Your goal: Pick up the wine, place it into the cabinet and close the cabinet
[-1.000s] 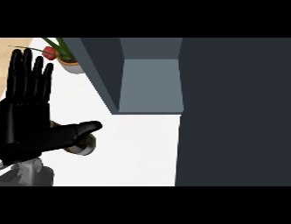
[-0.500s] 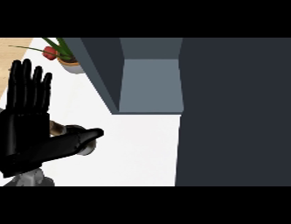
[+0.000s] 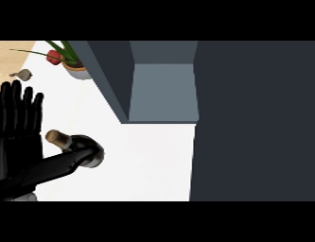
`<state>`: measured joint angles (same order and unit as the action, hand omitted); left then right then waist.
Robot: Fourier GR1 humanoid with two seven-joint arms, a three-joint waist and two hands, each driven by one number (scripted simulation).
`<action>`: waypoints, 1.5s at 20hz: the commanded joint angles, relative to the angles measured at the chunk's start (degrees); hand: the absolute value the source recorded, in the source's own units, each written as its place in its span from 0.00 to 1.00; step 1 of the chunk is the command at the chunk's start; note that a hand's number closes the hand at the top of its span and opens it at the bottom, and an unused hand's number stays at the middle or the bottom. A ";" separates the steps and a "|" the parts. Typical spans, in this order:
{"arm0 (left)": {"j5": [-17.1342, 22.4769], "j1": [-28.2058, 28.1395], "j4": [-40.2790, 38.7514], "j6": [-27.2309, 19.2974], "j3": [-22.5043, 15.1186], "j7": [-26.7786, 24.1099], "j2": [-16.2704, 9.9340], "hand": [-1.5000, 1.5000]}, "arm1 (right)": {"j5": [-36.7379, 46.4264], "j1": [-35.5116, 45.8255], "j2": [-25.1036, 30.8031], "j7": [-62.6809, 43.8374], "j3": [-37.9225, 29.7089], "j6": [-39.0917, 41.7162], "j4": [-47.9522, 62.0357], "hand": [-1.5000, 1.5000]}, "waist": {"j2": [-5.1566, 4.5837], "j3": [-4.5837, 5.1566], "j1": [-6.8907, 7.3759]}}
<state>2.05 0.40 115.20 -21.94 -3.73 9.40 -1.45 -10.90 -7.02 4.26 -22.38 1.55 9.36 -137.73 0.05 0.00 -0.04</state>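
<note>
Head view: left hand [image 3: 13, 160] lower, wine [image 3: 73, 144] cork uncovered.

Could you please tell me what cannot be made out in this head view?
- Wine bottle: its cork end and shoulder show; the left hand hides part of the rest.
- Right hand: shows nowhere.
- Cabinet: its top is cut off by the picture's edge.
- Small object beside the potted plant: too small to identify.

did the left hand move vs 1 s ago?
Yes. The left hand has slid toward the view's lower left, away from the cabinet; the wine bottle cork now shows.
</note>
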 commanded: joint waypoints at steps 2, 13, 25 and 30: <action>2.93 -4.90 1.00 3.50 3.35 -2.97 -1.56 0.00 | 0.88 -0.98 -1.14 -0.44 1.33 0.18 -2.37 0.00 | 0.01 0.01 0.07; 6.13 -10.55 -9.37 9.34 7.27 -13.28 -0.80 0.00 | 3.44 0.36 -2.24 4.31 1.45 1.15 4.05 0.00 | -0.05 0.00 0.05; 9.06 -12.32 -19.85 15.60 11.01 -21.97 -0.66 0.00 | -2.26 -2.48 -0.50 -0.70 -1.43 2.53 -2.94 0.00 | -0.02 0.00 -0.06; 8.84 -8.64 -26.77 15.95 13.51 -24.06 -1.72 0.00 | 0.60 -0.23 -1.45 2.38 -0.57 2.85 1.42 0.00 | -0.05 -0.01 -0.04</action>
<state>10.58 -9.91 94.26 -7.23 7.82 -11.04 -2.69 -8.95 -6.54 2.52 -22.85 2.75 10.52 -138.10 0.03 0.01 -0.03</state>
